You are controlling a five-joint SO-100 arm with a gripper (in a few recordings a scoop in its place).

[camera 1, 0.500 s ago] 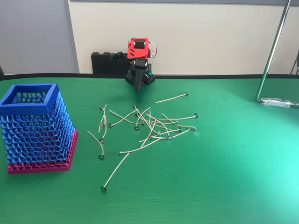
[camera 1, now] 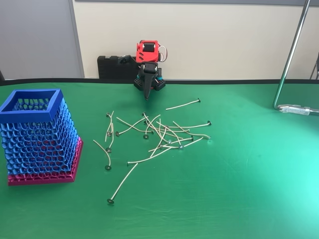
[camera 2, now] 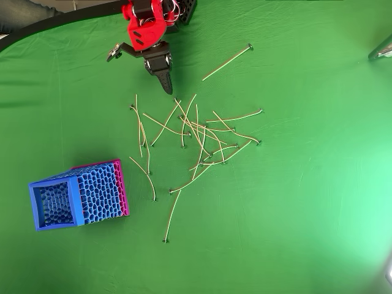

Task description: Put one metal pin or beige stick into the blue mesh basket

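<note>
We see the pincer point(camera 1: 146, 95) pointing down near the arm's base, its jaws closed together and holding nothing. The beige sticks point(camera 2: 196, 138) lie scattered on the green table point(camera 1: 249, 174) just in front of it. The blue mesh basket point(camera 1: 37, 137) stands well apart, to the front-left of the pincer in the fixed view.

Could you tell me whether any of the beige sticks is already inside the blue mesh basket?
No; in the overhead view the blue mesh basket holds nothing, and the beige sticks all lie scattered on the green table.
</note>
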